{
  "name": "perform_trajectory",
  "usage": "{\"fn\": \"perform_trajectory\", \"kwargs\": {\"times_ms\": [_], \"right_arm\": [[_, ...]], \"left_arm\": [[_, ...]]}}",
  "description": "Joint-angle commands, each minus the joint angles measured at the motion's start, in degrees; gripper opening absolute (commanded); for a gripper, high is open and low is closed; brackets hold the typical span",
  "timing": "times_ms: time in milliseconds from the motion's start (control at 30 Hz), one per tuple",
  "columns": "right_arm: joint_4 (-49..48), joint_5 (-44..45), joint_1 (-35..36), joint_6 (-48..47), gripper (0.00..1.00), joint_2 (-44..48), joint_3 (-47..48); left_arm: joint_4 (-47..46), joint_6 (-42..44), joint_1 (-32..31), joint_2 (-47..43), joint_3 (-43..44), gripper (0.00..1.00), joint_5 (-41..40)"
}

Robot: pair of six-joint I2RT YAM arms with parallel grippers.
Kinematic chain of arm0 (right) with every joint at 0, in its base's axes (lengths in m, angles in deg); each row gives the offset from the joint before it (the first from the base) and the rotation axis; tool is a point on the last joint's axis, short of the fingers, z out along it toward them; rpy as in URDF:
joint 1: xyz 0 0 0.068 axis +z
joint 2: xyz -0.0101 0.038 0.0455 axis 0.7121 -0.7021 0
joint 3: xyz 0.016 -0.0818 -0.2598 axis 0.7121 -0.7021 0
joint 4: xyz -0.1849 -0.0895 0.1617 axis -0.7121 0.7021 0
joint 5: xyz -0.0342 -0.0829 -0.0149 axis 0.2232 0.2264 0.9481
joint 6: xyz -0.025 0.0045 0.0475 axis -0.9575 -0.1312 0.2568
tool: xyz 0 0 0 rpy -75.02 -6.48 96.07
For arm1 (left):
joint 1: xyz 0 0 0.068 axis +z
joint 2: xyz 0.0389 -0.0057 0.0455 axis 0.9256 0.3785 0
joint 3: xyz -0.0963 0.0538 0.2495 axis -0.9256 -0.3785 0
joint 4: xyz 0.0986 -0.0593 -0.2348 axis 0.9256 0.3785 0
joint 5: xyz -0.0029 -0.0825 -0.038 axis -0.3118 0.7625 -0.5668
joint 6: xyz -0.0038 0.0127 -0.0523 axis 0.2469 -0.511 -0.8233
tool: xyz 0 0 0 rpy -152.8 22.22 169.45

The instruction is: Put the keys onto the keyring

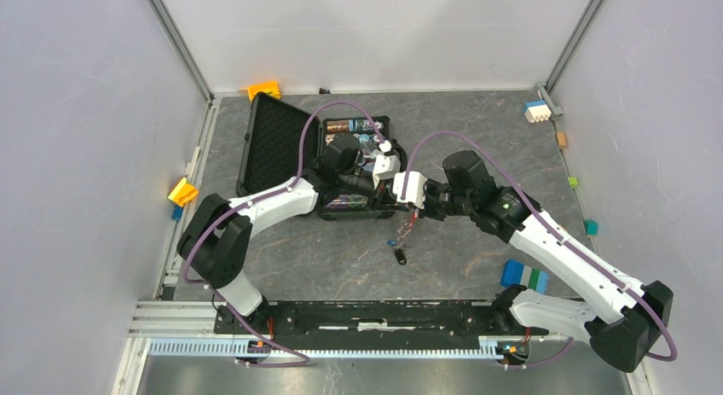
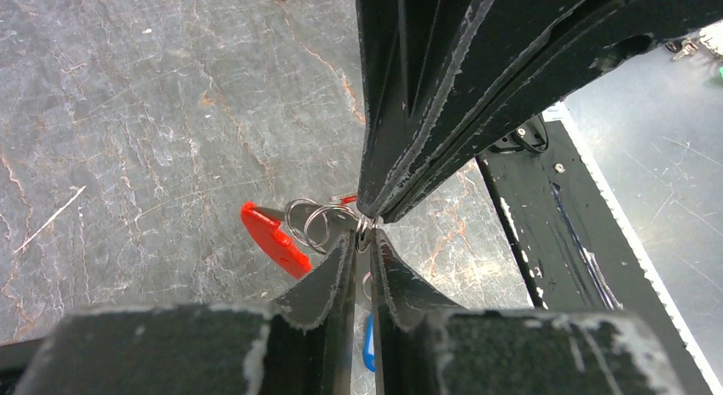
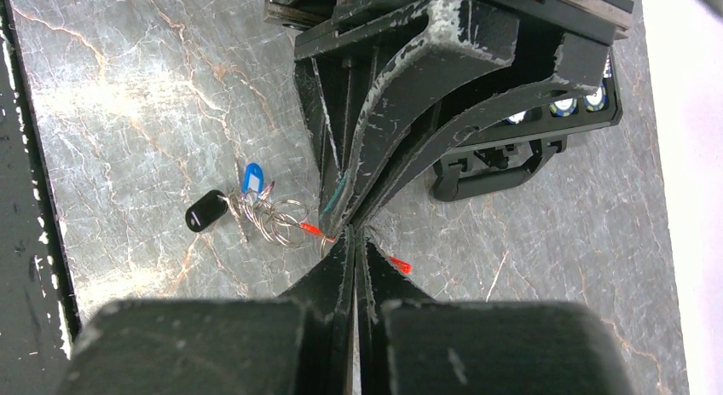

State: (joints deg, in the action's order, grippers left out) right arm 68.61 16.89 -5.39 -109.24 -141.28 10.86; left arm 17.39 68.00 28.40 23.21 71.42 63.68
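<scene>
An open black case (image 1: 274, 146) lies on the grey marbled table (image 1: 341, 258), its foam-lined lid flat to the left and batteries (image 3: 561, 105) in its base. An orange block (image 1: 264, 90) sits by the back wall, a yellow block (image 1: 182, 191) at the left edge, a white-and-blue block (image 1: 536, 111) in the far right corner

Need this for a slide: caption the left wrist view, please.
Left gripper and right gripper meet tip to tip on the keyring, red tag alongside.
</scene>
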Motion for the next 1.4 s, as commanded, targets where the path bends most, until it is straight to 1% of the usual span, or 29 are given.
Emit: {"fn": "perform_trajectory", "kwargs": {"times_ms": [0, 167, 300, 567, 767, 1000, 1167, 1200, 1367], "right_arm": [[-1.7, -0.7, -0.3, 0.7, 0.00, 1.4, 1.2], [-1.8, -0.6, -0.3, 0.7, 0.00, 1.4, 1.0], [-1.9, -0.7, -0.4, 0.6, 0.00, 1.3, 0.8], [-1.9, -0.3, -0.6, 0.6, 0.00, 2.0, -0.1], [-1.5, 0.3, -1.0, 0.4, 0.00, 2.5, -0.7], [-0.8, 1.2, -1.2, -1.6, 0.00, 3.8, -2.0], [0.2, 0.2, -1.2, -3.1, 0.00, 3.5, -2.2], [0.3, 0.2, -1.2, -3.4, 0.00, 3.5, -2.2], [-0.4, 1.2, -1.2, -3.9, 0.00, 3.2, -2.2]], "left_arm": [[-1.1, 1.2, -0.4, 0.4, 2.0, 0.16, 1.6], [-1.0, 1.0, -0.4, 0.5, 2.1, 0.10, 1.4], [-1.4, -0.2, -0.5, 0.6, 2.2, 0.02, 1.1], [-4.6, -6.5, -0.5, -1.0, 0.8, 0.02, -1.1], [-4.8, -9.2, -0.5, -4.2, -1.2, 0.02, -4.2], [-4.8, -12.3, -0.4, -8.1, -2.4, 0.02, -5.3], [-6.8, -16.3, -0.4, -8.5, -3.0, 0.02, -7.2], [-7.1, -18.5, -0.4, -8.5, -3.1, 0.02, -7.5], [-7.3, -21.1, -0.4, -8.6, -3.2, 0.02, -8.8]]}}
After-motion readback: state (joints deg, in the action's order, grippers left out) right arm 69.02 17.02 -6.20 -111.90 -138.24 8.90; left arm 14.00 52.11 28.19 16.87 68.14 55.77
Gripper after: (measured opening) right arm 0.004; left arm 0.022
